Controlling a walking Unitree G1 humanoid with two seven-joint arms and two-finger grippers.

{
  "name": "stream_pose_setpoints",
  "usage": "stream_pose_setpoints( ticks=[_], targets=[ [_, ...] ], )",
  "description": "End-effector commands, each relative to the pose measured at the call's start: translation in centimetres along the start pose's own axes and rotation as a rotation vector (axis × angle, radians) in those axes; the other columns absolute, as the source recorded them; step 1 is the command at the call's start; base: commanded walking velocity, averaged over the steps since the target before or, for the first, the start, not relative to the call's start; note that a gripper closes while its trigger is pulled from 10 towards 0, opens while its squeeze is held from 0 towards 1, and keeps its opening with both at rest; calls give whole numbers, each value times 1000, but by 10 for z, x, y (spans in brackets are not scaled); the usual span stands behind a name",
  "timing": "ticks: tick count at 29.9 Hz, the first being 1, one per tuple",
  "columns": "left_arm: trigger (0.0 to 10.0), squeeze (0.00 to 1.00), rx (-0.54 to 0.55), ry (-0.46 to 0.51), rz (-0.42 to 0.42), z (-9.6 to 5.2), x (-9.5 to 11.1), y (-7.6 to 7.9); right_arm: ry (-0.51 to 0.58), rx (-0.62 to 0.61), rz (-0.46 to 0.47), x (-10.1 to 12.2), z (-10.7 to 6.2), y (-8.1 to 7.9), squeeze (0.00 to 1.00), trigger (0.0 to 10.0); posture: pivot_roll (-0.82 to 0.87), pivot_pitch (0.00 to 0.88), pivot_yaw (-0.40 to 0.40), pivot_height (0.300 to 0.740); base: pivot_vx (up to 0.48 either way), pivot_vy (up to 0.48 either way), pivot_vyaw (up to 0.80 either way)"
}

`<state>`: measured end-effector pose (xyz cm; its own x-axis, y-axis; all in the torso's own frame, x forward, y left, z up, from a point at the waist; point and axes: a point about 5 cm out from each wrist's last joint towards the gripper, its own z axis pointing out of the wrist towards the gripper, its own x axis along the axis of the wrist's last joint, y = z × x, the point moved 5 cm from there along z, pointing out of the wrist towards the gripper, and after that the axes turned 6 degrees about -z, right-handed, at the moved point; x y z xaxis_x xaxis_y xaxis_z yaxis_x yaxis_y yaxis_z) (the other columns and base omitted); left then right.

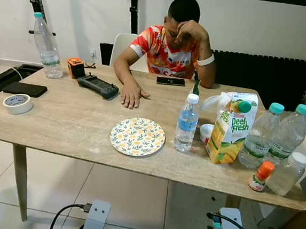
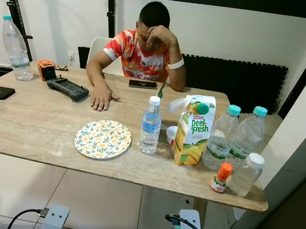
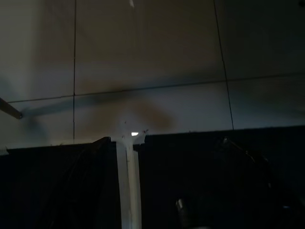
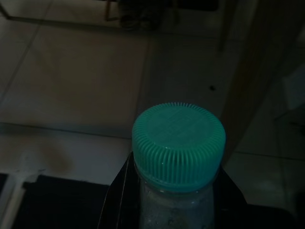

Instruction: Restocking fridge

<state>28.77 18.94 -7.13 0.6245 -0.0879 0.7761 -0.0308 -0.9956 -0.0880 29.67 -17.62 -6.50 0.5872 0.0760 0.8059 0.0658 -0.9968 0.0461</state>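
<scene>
A water bottle with a teal cap (image 4: 178, 143) stands between the black fingers (image 4: 116, 200) of my right gripper (image 4: 174, 210), which is shut on it low over the tiled floor. On the wooden table (image 1: 61, 122) stand a yellow juice carton (image 1: 231, 129), a white-capped water bottle (image 1: 186, 123), two teal-capped bottles (image 1: 273, 136), a squat white-capped bottle (image 1: 287, 173) and a small orange-capped bottle (image 1: 259, 176). Both arms (image 1: 96, 216) hang below the table's front edge. The left wrist view is dark, with floor tiles (image 3: 152, 62) faintly visible.
A person (image 1: 169, 46) sits at the far side with one hand (image 1: 130, 95) flat on the table. A floral plate (image 1: 137, 136), tape roll (image 1: 17, 103), phones (image 1: 171, 81), a handheld device (image 1: 97, 86) and a tall bottle (image 1: 46, 46) also lie there.
</scene>
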Motion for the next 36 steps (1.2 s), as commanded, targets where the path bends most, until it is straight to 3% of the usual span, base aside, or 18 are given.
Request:
stream_pose_setpoints(
  ticks=[1,15,26,36],
  targets=[
    [10000,0,8,-22,18,-2,-7,-7,-36,43,30,-13,-3,-3,0,10000,-4,52,-4,740,0,0,0],
    [10000,0,-17,-62,75,-3,-15,-6,-68,46,-16,-20,-4,-8,0,10000,-3,20,12,740,0,0,0],
    [10000,0,-19,-79,57,-2,-16,-7,-133,20,-53,-32,-7,3,0,10000,-1,40,-3,740,0,0,0],
    [10000,0,-15,-86,29,-3,-20,-4,-180,39,-97,-41,-9,1,0,10000,-1,51,-30,740,0,0,0]
  ],
)
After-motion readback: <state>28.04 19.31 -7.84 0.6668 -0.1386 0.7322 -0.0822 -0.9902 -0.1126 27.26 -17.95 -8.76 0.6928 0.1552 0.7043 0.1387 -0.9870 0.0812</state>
